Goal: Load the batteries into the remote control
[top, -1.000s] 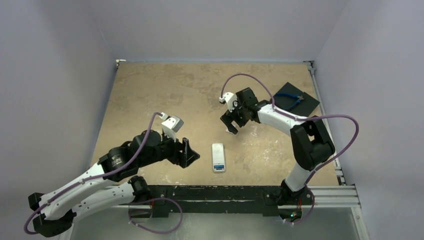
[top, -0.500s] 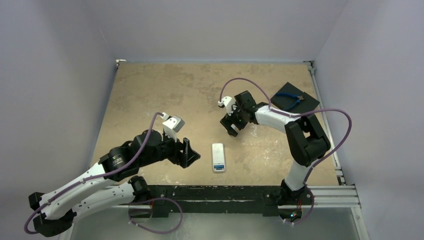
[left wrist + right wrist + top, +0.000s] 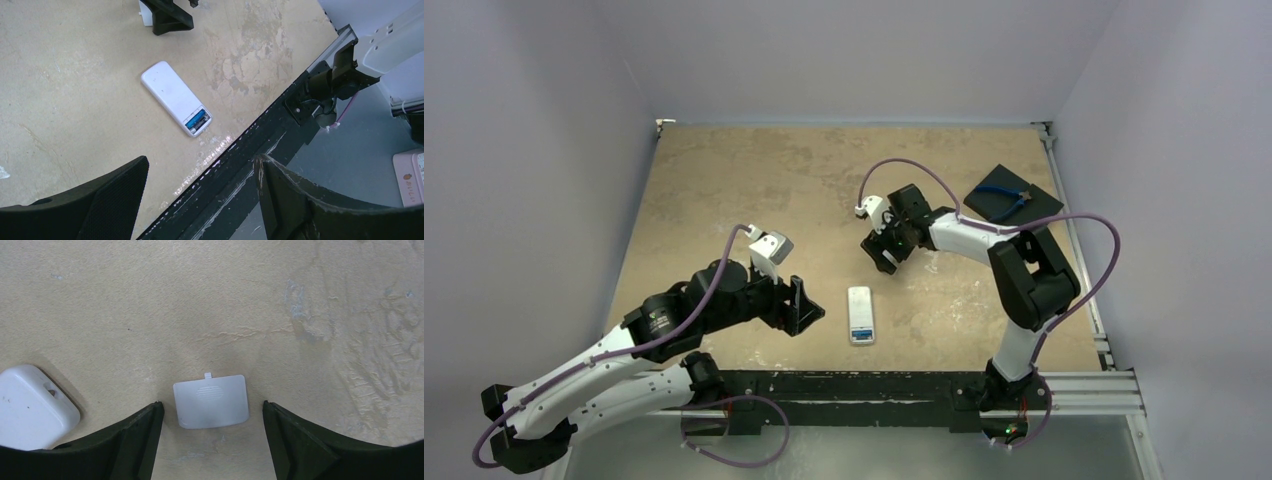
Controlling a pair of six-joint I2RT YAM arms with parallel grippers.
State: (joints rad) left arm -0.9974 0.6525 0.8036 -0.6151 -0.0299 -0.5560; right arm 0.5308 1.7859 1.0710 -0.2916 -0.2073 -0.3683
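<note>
Right pincer point(image 3: 885, 258) hangs spread and empty astride a small pale-grey rectangular plastic battery lid point(image 3: 211, 401), the white plastic slab remote control point(image 3: 860, 314) lying base-ward of it, long axis pointing toward it, near the spread left pincer point(image 3: 804, 308).

In the right wrist view, a white rounded object point(image 3: 35, 407) at lower left is cut off by the left and bottom edges; it is the remote control. In the left wrist view, the remote control point(image 3: 172, 95) shows one blue battery point(image 3: 195, 119) in its open end; whether a second lies beside it is too small to tell. A pink item point(image 3: 407, 177) is cut by the right edge.
</note>
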